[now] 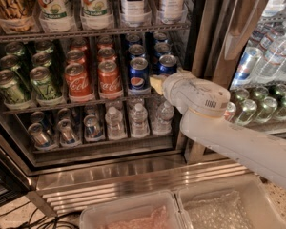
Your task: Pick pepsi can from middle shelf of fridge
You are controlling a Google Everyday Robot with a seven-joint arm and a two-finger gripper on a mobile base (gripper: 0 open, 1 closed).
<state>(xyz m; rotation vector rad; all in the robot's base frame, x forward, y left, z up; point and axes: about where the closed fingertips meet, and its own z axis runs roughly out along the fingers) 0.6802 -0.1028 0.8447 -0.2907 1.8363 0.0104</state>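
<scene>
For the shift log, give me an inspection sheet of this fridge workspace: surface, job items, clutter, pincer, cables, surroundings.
Surface: dark wire middle shelf of the steel-framed glass-door fridge, holding can rows.
Job's things: dark-blue aluminium Pepsi cans in two rows, front one upright, logo outward.
Clutter: red Coca-Cola cans and green cans alongside; small water bottles below.
Grippers: pale-tipped pincer at the shelf's right end, beside the right blue row, mostly behind the white arm.
Cables: black cables on floor, lower left.
Surroundings: two clear plastic bins below the fridge.
</scene>
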